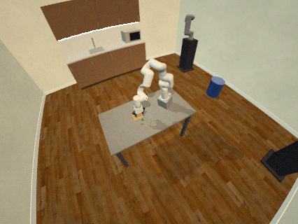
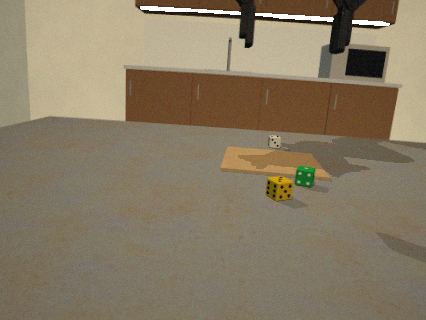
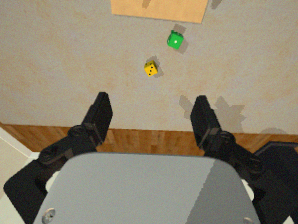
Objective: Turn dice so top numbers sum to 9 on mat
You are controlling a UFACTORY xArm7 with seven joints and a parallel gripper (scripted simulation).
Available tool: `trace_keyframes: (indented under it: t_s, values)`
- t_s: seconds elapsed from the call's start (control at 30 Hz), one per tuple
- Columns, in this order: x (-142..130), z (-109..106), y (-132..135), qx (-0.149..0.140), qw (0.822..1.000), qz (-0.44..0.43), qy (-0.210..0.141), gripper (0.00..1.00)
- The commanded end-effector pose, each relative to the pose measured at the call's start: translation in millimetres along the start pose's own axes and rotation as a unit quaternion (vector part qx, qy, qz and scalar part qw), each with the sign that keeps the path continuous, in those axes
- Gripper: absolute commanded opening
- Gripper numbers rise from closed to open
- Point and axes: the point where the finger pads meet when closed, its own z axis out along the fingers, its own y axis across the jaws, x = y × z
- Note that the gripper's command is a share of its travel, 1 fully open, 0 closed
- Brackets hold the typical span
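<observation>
While none of the three dice yet rests on the mat, the task reads as barely begun: all three remain to be placed and turned to a top sum of nine. Listed left to right in the exterior view: tan mat, thin rectangular board, flat on the grey table, nothing standing on it; yellow die, black pips, flat on the table just in front of the mat's near edge, six showing on one side face, top face unclear; white die, black pips, on the table just beyond the mat's far edge, too small to read; green die, white pips, at the mat's near right corner, seemingly on the table. Gripper: raised well above the dice, fingers spread fully wide, holding nothing.
</observation>
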Motion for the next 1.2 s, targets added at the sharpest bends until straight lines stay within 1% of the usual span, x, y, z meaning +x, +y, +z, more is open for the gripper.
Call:
trace_keyframes:
  t_s: [0.0,0.17,0.2,0.23,0.6,0.63,1.0,1.03,1.17]
  values:
    - [0.3,-1.5,-1.6,0.001,1.0,0.003,0.001,1.0]
    - [0.3,-1.5,-1.6,0.001,1.0,0.003,0.001,1.0]
    - [6.3,-0.6,-2.1,0.0,1.0,0.022,0.002,1.0]
    - [20.0,1.2,-2.9,-0.003,0.998,0.066,0.002,1.0]
    - [20.0,1.2,-2.9,-0.003,0.998,0.066,0.002,1.0]
    - [41.8,3.7,-3.5,-0.007,0.991,0.136,0.004,1.0]
    - [41.8,3.7,-3.5,-0.007,0.991,0.136,0.004,1.0]
    - [67.7,6.3,-3.1,-0.01,0.976,0.218,0.005,1.0]
    - [70.4,6.5,-3.0,-0.01,0.974,0.227,0.005,1.0]
